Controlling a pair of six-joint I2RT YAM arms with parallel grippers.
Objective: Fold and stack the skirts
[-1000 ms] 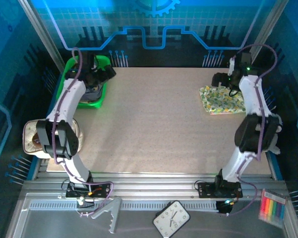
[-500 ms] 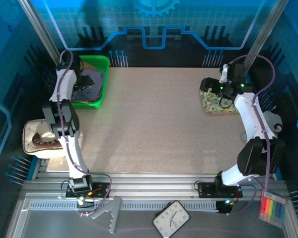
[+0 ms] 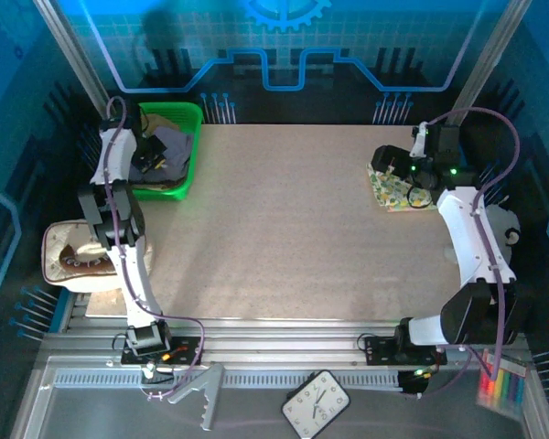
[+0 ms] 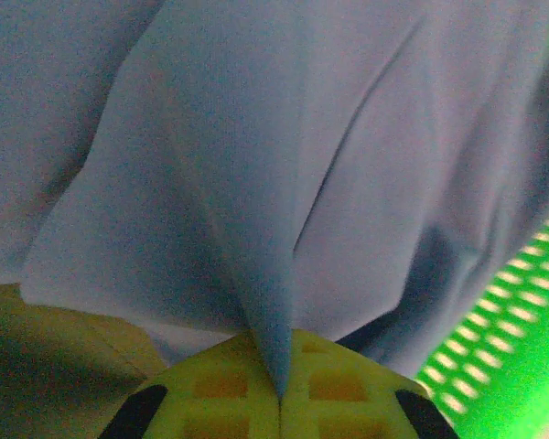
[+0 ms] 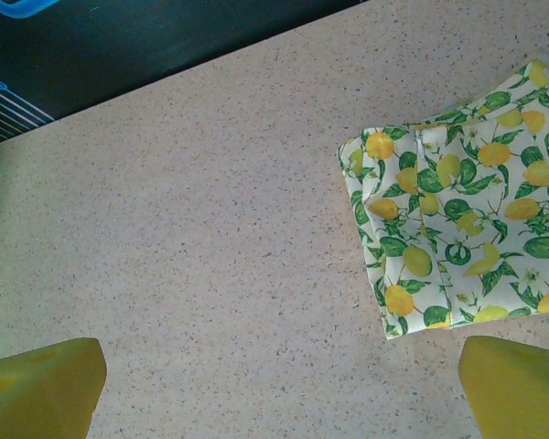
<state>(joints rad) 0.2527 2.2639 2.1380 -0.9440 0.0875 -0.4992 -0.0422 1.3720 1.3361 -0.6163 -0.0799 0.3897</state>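
My left gripper (image 4: 281,400) is clamped on a raised fold of the soft, light lavender skirt (image 4: 256,165); it will likely drape limply. My right gripper (image 5: 279,389) gapes, empty.

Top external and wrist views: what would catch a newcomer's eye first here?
The left tool is shut on a pinched peak of the lavender skirt, inside the green basket at the far left corner of the table. At far right, a folded lemon-print skirt lies flat, the right tool open beside it.
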